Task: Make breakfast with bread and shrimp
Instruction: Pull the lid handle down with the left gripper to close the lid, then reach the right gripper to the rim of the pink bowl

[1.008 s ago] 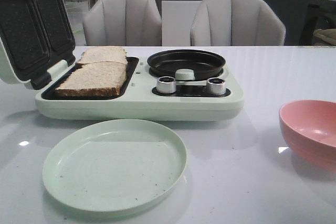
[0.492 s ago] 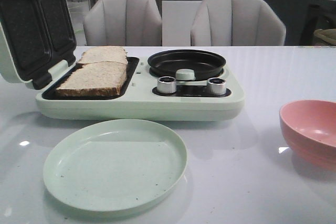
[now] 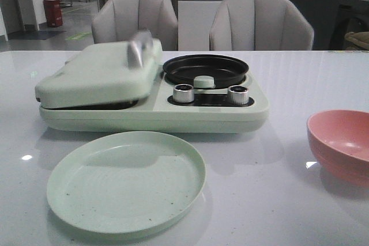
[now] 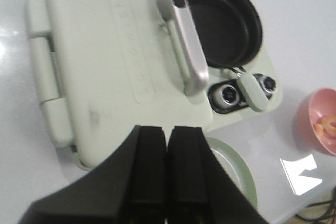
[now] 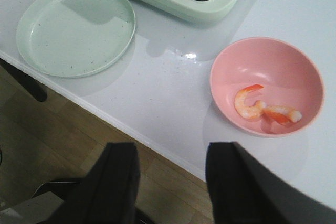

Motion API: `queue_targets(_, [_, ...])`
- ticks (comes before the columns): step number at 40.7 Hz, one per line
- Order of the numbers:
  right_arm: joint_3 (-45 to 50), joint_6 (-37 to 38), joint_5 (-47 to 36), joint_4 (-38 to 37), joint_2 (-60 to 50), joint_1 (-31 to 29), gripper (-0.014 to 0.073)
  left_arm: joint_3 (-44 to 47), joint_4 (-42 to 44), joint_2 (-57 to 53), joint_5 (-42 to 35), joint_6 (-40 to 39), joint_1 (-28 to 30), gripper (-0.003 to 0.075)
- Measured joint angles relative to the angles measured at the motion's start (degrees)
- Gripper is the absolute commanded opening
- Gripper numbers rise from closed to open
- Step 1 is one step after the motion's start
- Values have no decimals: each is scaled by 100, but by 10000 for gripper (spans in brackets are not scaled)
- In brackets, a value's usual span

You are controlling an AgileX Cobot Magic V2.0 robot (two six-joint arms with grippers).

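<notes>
Left claw (image 4: 167, 169) clenched, empty, above the closed sandwich maker (image 4: 113, 61); right claw (image 5: 170, 182) released, empty. Two shrimp (image 5: 249, 103) lie in one pink bowl (image 5: 273, 61); one green plate (image 5: 76, 27).

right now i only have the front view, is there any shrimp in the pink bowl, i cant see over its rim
observer: yes, the right wrist view shows shrimp lying in the pink bowl, two curled orange and white pieces side by side.
operator: ok is the right gripper open
observer: the right gripper is open and empty, near the edge of the table and short of the bowl.
operator: and the left one
observer: the left gripper is shut on nothing, above the closed pale green lid.
</notes>
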Motion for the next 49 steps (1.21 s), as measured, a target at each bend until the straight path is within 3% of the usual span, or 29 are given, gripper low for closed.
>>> queue_targets(21, [0, 11, 0, 0, 0, 0, 420, 1679, 241, -3122, 11, 24, -2148, 100])
queue_targets(26, [0, 11, 0, 0, 0, 0, 420, 2071, 609, -3823, 27, -112, -2298, 102])
queue_targets(35, [0, 11, 0, 0, 0, 0, 420, 2884, 2258, -4996, -281, -1158, -2306, 102])
queue_targets(49, [0, 11, 0, 0, 0, 0, 420, 3571, 2426, -5547, -355, -1301, -2431, 101])
